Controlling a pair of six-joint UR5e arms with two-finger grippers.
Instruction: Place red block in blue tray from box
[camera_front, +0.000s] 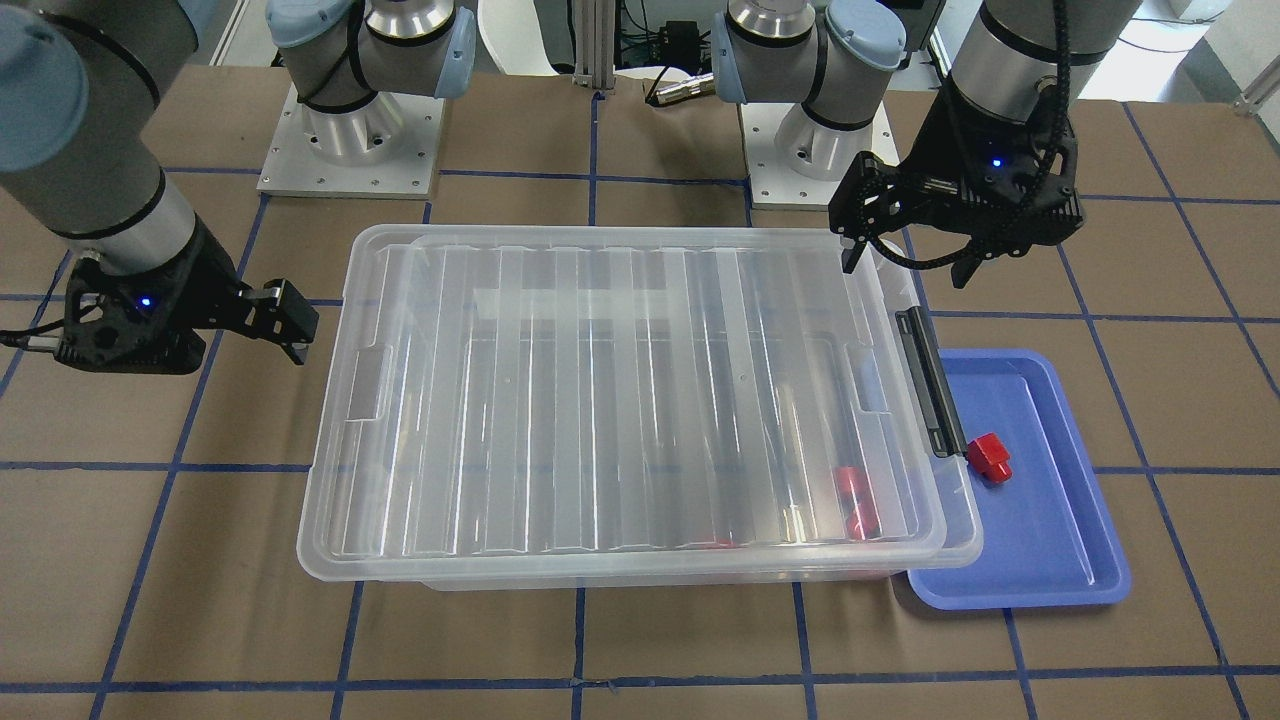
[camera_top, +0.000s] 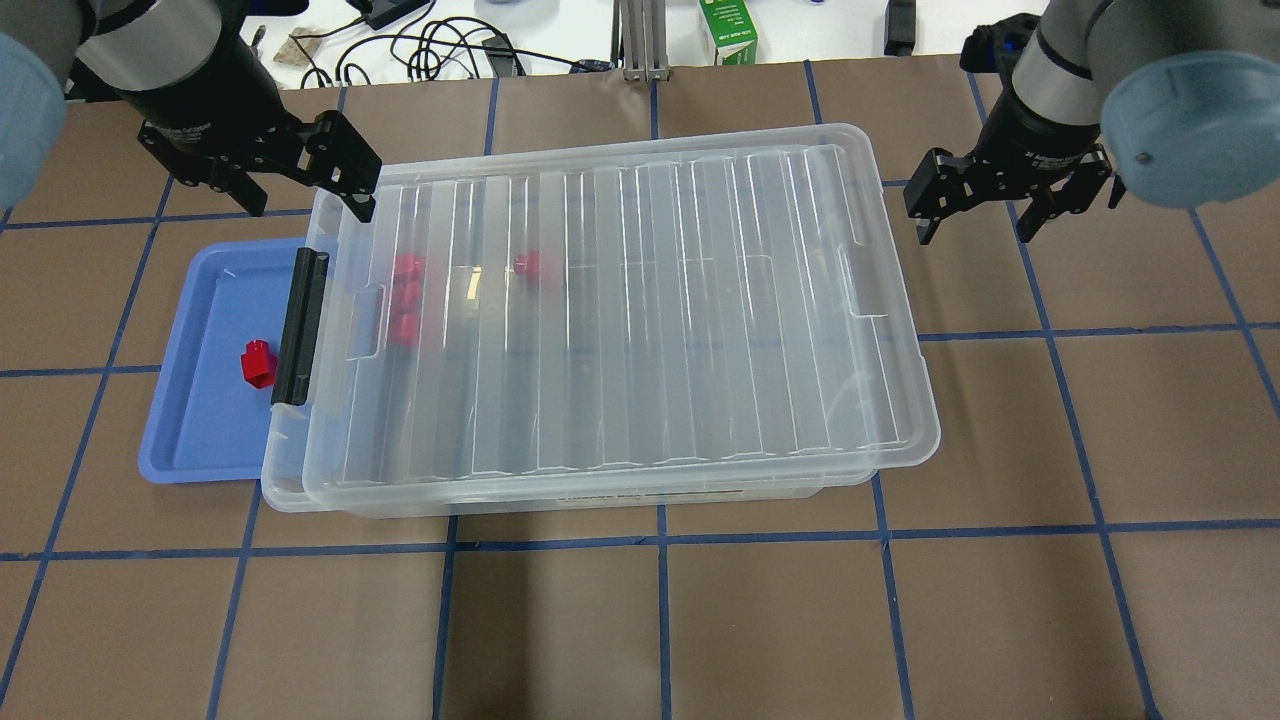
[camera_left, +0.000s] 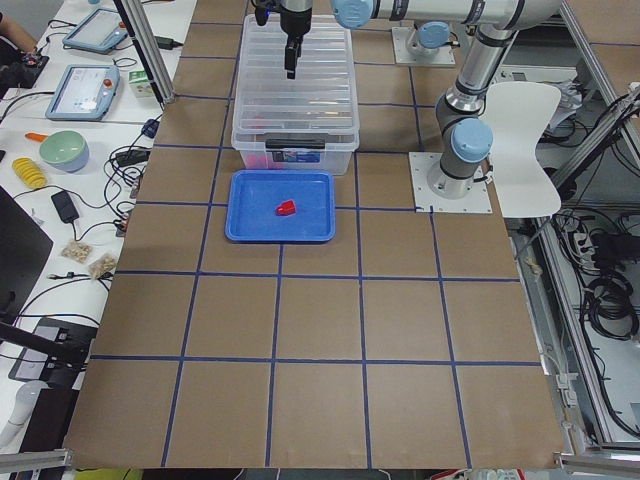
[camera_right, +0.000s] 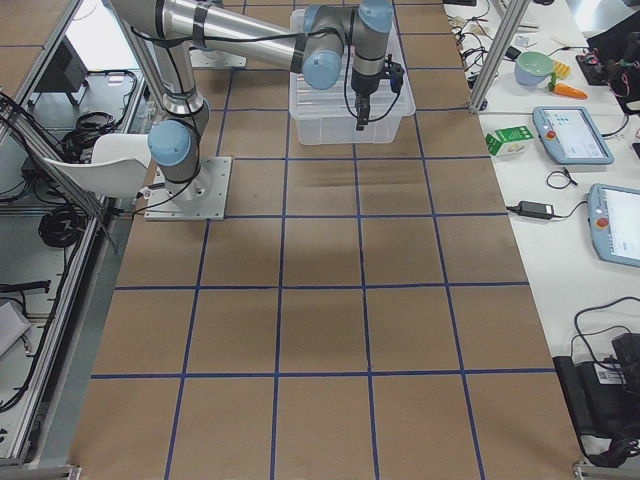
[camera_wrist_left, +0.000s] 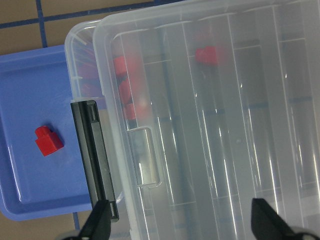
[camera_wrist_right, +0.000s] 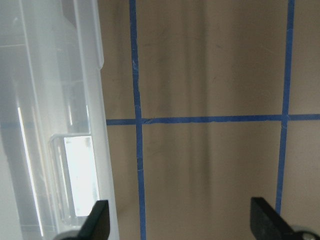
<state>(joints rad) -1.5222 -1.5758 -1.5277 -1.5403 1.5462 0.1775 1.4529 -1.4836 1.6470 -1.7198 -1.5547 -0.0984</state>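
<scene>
The red block (camera_front: 990, 458) lies in the blue tray (camera_front: 1050, 540), close to the box's black latch (camera_front: 930, 380); it also shows in the overhead view (camera_top: 257, 362) and the left wrist view (camera_wrist_left: 48, 140). The clear box (camera_top: 620, 320) has its ribbed lid on, slightly skewed. Other red pieces (camera_top: 405, 300) show through the lid. My left gripper (camera_top: 310, 205) is open and empty, above the box's corner near the tray (camera_top: 200, 420). My right gripper (camera_top: 975, 232) is open and empty, beside the box's opposite end.
The two arm bases (camera_front: 350, 140) stand behind the box. A green carton (camera_top: 728, 30) and cables lie on the white bench beyond the table. The tray touches the box's latch end, partly under its rim.
</scene>
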